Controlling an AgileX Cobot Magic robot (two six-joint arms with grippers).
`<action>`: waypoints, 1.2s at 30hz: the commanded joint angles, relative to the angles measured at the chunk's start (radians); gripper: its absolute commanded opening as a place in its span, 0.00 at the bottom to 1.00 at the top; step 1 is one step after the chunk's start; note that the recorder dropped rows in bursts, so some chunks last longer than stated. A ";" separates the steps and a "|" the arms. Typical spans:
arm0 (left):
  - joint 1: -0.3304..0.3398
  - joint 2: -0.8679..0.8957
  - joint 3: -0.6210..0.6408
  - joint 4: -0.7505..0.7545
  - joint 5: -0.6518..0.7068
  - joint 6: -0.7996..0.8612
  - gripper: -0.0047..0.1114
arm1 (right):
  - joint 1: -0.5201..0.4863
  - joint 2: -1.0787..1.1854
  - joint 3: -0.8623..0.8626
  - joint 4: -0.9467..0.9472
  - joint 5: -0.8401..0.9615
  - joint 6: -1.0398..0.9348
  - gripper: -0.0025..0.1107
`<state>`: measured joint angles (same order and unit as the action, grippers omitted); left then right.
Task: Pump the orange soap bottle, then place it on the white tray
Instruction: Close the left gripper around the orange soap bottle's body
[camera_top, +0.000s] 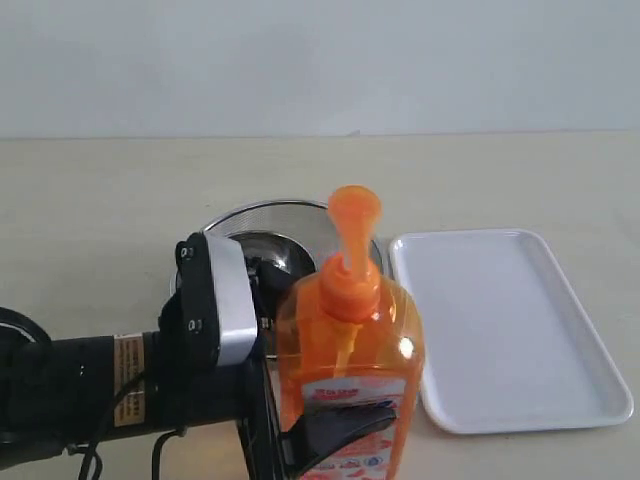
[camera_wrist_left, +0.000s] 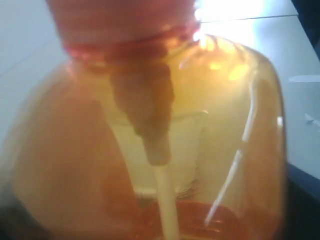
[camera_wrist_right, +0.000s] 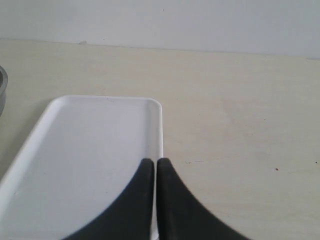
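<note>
The orange soap bottle (camera_top: 350, 340) stands upright at the lower centre of the exterior view, its base cut off by the frame edge, so I cannot tell whether it rests on the table (camera_top: 100, 190) or hangs just above it. The left gripper (camera_top: 335, 432) is clamped around its lower body, one dark finger lying across the label. In the left wrist view the bottle (camera_wrist_left: 150, 150) fills the frame.

The hold sits low on a tall, smooth bottle, so a quick sideways swing could tip it in the jaws or let it slide. The steel bowl (camera_top: 262, 225) lies just behind it, and backing up could clip its rim. The white tray (camera_top: 500, 330) lies to the right, bare. Its raised rim could catch the base if the bottle travels low. The right gripper (camera_wrist_right: 155, 170), closed and empty, hovers facing the tray and may block the path.
</note>
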<state>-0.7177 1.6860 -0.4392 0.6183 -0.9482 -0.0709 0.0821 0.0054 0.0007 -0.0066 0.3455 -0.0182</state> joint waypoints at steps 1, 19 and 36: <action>-0.002 0.003 -0.004 0.053 -0.001 -0.008 0.43 | -0.004 -0.005 -0.001 0.001 -0.012 -0.002 0.02; -0.002 0.003 -0.004 0.053 -0.031 -0.068 0.08 | -0.004 -0.005 -0.001 0.007 -0.030 -0.002 0.02; -0.002 0.003 -0.004 0.051 -0.031 -0.068 0.08 | -0.004 -0.005 -0.001 0.007 -0.052 -0.002 0.02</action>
<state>-0.7183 1.6860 -0.4410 0.6618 -0.9704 -0.1390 0.0821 0.0054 0.0007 0.0000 0.3138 -0.0182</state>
